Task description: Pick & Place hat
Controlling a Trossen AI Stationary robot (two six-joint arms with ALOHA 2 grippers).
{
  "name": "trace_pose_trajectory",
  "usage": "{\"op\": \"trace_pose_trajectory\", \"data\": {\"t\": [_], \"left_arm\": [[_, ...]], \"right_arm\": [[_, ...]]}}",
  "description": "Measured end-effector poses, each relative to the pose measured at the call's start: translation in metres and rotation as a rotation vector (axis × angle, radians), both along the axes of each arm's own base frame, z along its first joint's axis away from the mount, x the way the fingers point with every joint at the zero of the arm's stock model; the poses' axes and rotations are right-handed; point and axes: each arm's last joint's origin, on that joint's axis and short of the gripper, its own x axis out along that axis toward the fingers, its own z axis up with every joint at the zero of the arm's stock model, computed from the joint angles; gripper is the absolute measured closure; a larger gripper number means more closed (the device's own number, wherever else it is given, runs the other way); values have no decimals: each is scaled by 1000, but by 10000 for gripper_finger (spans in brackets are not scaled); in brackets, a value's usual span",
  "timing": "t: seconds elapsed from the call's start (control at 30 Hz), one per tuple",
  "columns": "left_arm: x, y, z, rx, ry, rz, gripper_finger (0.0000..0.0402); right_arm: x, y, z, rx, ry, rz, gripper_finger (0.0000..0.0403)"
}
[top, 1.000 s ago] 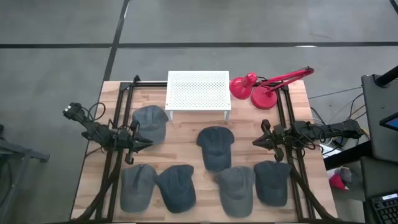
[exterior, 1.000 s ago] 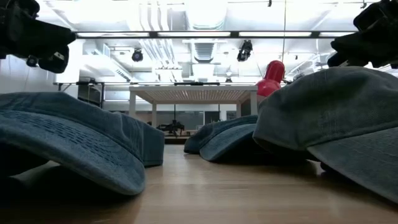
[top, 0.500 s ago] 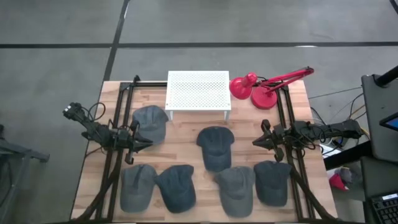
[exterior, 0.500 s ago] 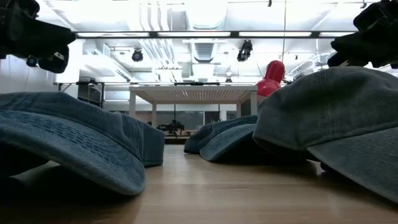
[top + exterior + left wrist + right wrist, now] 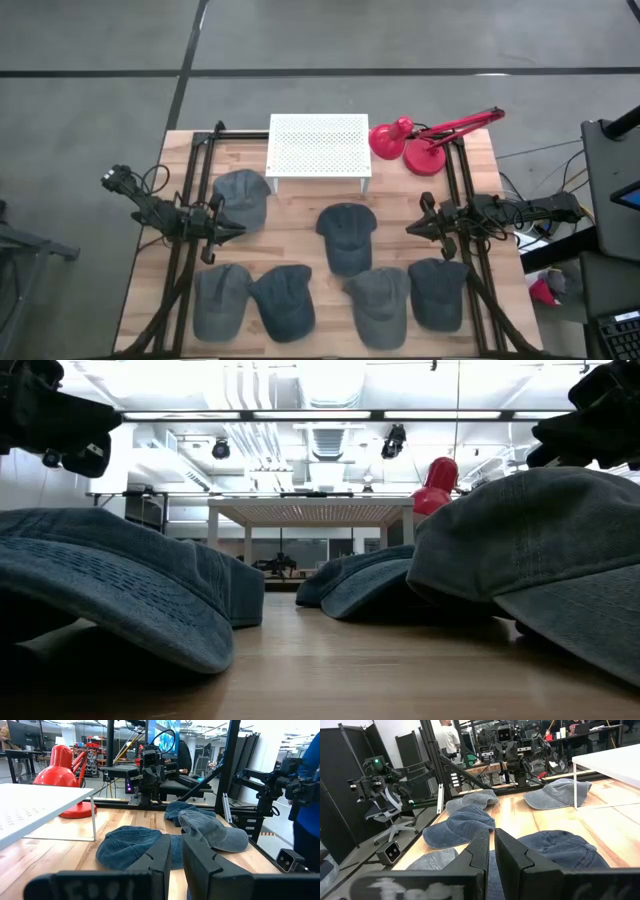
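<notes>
Several grey-blue hats lie crown-up on the wooden table (image 5: 300, 215). One hat (image 5: 240, 197) sits at the far left, one hat (image 5: 347, 237) in the middle, and a row lies along the near edge, among them a hat (image 5: 283, 302) and a hat (image 5: 438, 292). My left gripper (image 5: 240, 228) hovers level above the table's left side, pointing right, slightly open and holding nothing (image 5: 176, 855). My right gripper (image 5: 408, 229) hovers level on the right side, pointing left, shut and holding nothing (image 5: 492, 850).
A white perforated shelf (image 5: 319, 145) on legs stands at the far middle. A red desk lamp (image 5: 420, 140) stands at the far right corner. Black arm frames (image 5: 195, 170) run along both sides. Bare wood shows between the shelf and the middle hat.
</notes>
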Motion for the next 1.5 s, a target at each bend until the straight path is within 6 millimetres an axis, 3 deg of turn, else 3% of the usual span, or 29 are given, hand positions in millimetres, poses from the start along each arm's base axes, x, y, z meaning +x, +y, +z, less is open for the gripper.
{"op": "trace_pose_trajectory", "data": {"t": [0.37, 0.57, 0.77, 0.93, 1.2, 1.33, 1.5], "left_arm": [[0, 0, 0, 0, 0, 0, 351], [0, 0, 0, 0, 0, 0, 351], [0, 0, 0, 0, 0, 0, 351], [0, 0, 0, 16, -1, 0, 351], [0, 0, 0, 18, -1, 6, 351], [0, 1, 0, 3, -1, 20, 351], [0, 1, 0, 1, -1, 21, 351]], "right_arm": [[0, 0, 0, 4, 0, 0, 376], [0, 0, 1, 272, 47, -3, 376], [0, -3, 6, 433, 8, -83, 376], [-2, -7, 21, 541, -163, -165, 376], [-4, -7, 38, 585, -325, -137, 376], [4, -6, 56, 561, -262, -159, 376], [26, -3, 95, 456, -50, -215, 376]]}}
